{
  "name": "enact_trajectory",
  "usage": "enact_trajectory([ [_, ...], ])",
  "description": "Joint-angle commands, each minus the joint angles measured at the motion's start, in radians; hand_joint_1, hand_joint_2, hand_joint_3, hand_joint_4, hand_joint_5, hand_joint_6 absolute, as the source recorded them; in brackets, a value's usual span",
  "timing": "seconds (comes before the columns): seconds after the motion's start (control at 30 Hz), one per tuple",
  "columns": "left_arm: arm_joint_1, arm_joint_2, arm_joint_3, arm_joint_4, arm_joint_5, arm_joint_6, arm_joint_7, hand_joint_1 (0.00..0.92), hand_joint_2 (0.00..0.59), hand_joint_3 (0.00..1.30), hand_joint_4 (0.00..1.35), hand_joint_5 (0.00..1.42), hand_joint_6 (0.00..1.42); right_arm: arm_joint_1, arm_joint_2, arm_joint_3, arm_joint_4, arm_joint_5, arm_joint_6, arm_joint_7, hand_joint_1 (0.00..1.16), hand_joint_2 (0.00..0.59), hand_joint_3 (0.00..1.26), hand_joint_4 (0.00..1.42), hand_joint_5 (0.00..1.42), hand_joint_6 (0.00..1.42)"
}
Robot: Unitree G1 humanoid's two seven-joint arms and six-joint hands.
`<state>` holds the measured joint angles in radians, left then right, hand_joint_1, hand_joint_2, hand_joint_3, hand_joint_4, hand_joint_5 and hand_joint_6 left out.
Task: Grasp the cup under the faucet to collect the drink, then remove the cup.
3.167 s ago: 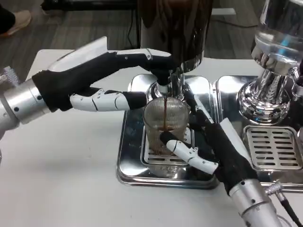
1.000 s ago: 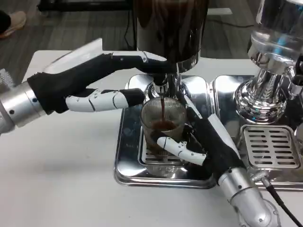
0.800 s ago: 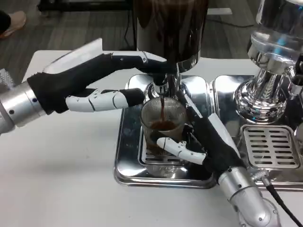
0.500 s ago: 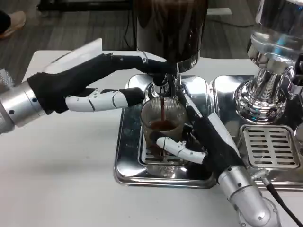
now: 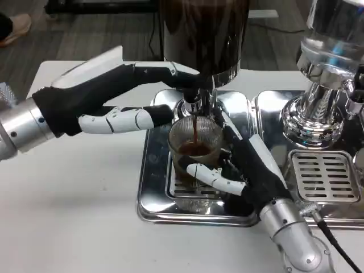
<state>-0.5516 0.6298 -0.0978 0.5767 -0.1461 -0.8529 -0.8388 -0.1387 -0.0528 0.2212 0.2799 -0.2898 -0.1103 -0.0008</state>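
The fingers point(image 5: 213, 176) of the right hand point(image 5: 250, 173) wrap around the clear ribbed cup point(image 5: 196, 149), one white finger lying across its lower front and darker ones reaching round its right side, so this hand grips the cup. The cup stands upright on the slotted grate of a shiny metal drip tray point(image 5: 153, 193), directly under the faucet point(image 5: 194, 105), and a thin dark stream point(image 5: 195, 129) runs from the faucet into it; brown drink sits in the cup's lower part. The left hand point(image 5: 108, 102) reaches in from the left with its fingers point(image 5: 128, 119) stretched out: the upper ones press against the faucet area at the base of the dark drink tank point(image 5: 205, 34), the lower ones point toward the cup's rim, just beside it, and they grasp nothing that can be made out. To the right stands a second dispenser point(image 5: 324, 85) with a chrome base and its own drip tray point(image 5: 324, 176). Both silver forearms reach in over the white table point(image 5: 74, 216), which carries the trays.
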Motion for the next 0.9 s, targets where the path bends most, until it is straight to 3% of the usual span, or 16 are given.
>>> enact_trajectory([
  [0.03, 0.036, 0.025, -0.033, 0.011, 0.048, 0.015, -0.054, 0.000, 0.191, 0.29, 0.28, 0.30, 0.26, 0.008, 0.006, 0.003, 0.017, -0.007, 0.020, -0.017, 0.63, 0.174, 0.00, 0.00, 0.12, 0.31],
  [0.37, 0.043, 0.030, -0.031, 0.017, 0.058, 0.008, -0.046, 0.000, 0.109, 0.23, 0.24, 0.29, 0.26, 0.028, 0.020, 0.005, 0.013, -0.034, -0.012, -0.091, 0.64, 0.177, 0.00, 0.13, 0.23, 0.37],
  [0.57, 0.048, 0.033, -0.024, 0.023, 0.060, 0.011, -0.038, 0.000, 0.106, 0.21, 0.21, 0.28, 0.27, 0.043, 0.027, 0.007, 0.014, -0.049, -0.041, -0.150, 0.67, 0.186, 0.16, 0.31, 0.38, 0.49],
  [0.7, 0.055, 0.030, -0.009, 0.035, 0.055, 0.001, -0.014, 0.000, 0.106, 0.20, 0.21, 0.28, 0.28, 0.047, 0.030, 0.010, 0.019, -0.052, -0.056, -0.174, 0.67, 0.186, 0.20, 0.35, 0.43, 0.52],
  [0.8, 0.060, 0.029, 0.011, 0.046, 0.054, -0.006, 0.021, 0.000, 0.088, 0.07, 0.06, 0.23, 0.28, 0.051, 0.031, 0.009, 0.025, -0.050, -0.065, -0.183, 0.67, 0.186, 0.21, 0.37, 0.45, 0.53],
  [0.9, 0.065, 0.029, 0.027, 0.050, 0.055, -0.010, 0.049, 0.000, 0.093, 0.06, 0.03, 0.20, 0.27, 0.055, 0.032, 0.008, 0.026, -0.050, -0.072, -0.190, 0.67, 0.186, 0.22, 0.38, 0.47, 0.54],
])
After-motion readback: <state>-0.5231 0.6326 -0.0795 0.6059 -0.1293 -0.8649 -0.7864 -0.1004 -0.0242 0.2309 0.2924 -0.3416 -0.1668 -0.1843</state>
